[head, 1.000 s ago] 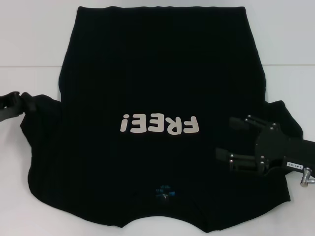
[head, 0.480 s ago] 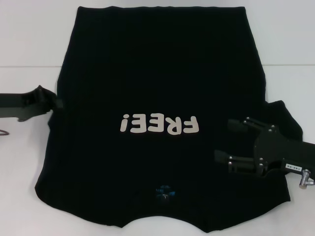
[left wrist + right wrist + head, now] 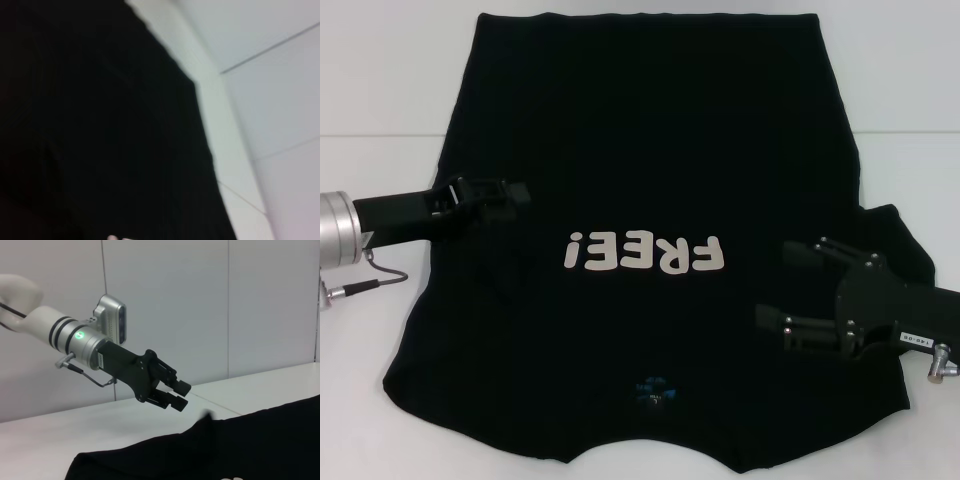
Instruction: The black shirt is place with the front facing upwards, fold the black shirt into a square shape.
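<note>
The black shirt [image 3: 650, 200] lies spread flat on the white table [image 3: 380, 90], front up, its pale "FREE!" lettering [image 3: 645, 254] near the middle and the neck at 6 o'clock. The left tool [image 3: 515, 192] hangs above the shirt's 9 o'clock edge; in the right wrist view its fingers [image 3: 176, 395] are nearly together, clear of the cloth, grasping nothing. The right tool [image 3: 785, 285] sits at 4 o'clock over the sleeve, fingers spread apart, holding nothing.

Head view steeply down on black shirt [image 3: 650, 150], left wrist close against it, right wrist low, sideways
</note>
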Tool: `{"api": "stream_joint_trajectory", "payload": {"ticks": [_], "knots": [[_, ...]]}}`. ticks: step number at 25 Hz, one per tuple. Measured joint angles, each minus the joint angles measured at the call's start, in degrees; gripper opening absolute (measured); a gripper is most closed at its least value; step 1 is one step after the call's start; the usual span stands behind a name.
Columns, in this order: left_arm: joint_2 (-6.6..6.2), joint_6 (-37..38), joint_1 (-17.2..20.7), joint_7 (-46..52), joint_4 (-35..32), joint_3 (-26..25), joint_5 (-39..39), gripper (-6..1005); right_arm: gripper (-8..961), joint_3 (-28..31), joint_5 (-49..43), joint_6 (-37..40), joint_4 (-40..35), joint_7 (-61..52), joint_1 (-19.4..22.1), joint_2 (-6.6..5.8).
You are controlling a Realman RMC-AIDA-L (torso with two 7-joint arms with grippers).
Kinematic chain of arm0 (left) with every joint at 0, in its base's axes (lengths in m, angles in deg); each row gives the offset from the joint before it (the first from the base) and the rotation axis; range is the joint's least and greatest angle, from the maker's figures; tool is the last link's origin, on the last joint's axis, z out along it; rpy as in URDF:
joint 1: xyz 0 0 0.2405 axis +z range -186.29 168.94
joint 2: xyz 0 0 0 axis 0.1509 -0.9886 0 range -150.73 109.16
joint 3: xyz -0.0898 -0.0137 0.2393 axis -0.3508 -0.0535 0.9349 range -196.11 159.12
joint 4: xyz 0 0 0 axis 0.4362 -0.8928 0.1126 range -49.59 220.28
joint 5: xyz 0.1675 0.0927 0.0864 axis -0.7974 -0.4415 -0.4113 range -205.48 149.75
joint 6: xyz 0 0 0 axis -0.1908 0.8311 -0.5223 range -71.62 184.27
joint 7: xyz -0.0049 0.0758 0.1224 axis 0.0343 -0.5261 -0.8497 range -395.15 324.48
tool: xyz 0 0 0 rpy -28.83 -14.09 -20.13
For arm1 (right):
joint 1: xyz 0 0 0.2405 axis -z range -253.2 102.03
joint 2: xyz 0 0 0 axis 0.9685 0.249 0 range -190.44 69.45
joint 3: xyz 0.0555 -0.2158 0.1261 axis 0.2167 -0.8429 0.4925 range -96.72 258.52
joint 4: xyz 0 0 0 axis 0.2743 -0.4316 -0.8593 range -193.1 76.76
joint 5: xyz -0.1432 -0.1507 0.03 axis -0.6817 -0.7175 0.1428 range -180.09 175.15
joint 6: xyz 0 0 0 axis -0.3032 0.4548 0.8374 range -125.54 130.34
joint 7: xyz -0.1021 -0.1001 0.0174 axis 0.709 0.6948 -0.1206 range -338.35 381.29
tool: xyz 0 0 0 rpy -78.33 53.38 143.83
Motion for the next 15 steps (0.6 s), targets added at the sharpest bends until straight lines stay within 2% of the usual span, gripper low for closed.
{"api": "stream_joint_trajectory", "payload": {"ticks": [8,12,15], "knots": [[-0.80,-2.23,3.67,-1.63,-0.16,-0.93,1.05,485,934,0.06,0.29,-0.76,-0.02,0.09,-0.01,0.00],[-0.38,1.57,5.34,-11.13,-0.42,-1.54,2.25,630,933,0.09,1.63,-1.81,0.08,-0.80,0.37,-0.02],[0.90,9.43,6.19,-24.12,-1.75,-1.54,3.21,683,933,0.22,3.07,-3.15,-0.48,-5.98,0.64,-0.26]]}}
